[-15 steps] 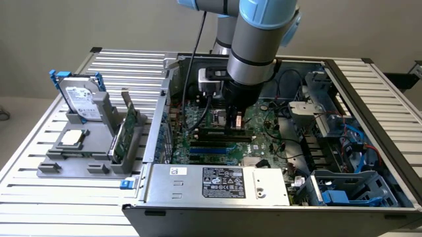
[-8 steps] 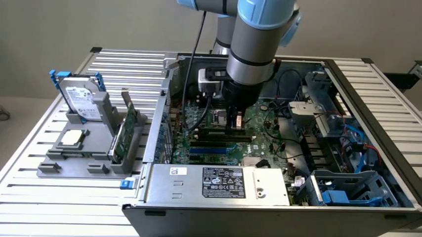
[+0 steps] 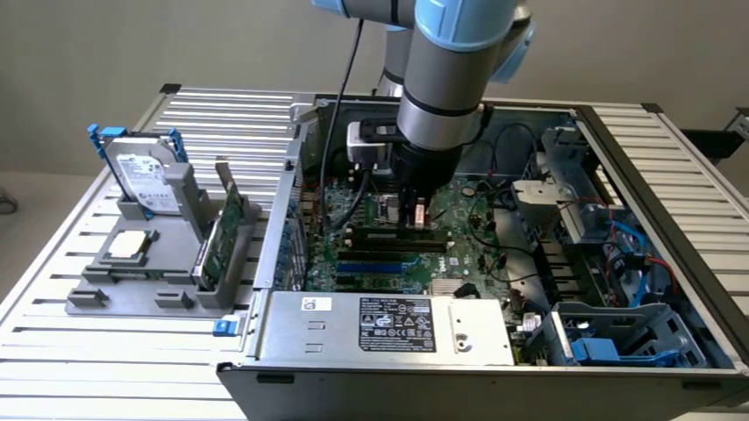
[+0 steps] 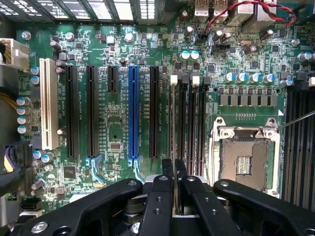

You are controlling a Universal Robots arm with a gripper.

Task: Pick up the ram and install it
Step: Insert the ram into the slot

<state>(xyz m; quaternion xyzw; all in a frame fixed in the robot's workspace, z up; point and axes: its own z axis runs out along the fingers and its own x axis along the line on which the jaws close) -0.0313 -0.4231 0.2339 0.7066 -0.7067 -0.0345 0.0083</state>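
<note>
In the wrist view the ram (image 4: 172, 123) appears edge-on as a thin green strip. It runs along the first black memory slot, beside the other memory slots (image 4: 189, 118) on the motherboard. My gripper (image 4: 173, 169) is shut on it, its black fingers (image 4: 162, 196) pressed against both faces of the stick. I cannot tell whether the stick is seated in the slot or just above it. In the exterior view my gripper (image 3: 416, 215) reaches straight down into the open computer case (image 3: 655, 158), right over the memory slots (image 3: 398, 237).
The processor socket (image 4: 244, 157) lies next to the memory slots, and a blue expansion slot (image 4: 133, 113) on their other side. On the exterior view's left, a grey holder (image 3: 153, 294) carries a green expansion card (image 3: 223, 232), a silver processor chip (image 3: 129, 246) and a hard drive (image 3: 146, 180). The power supply (image 3: 387, 324) fills the left of the case's front.
</note>
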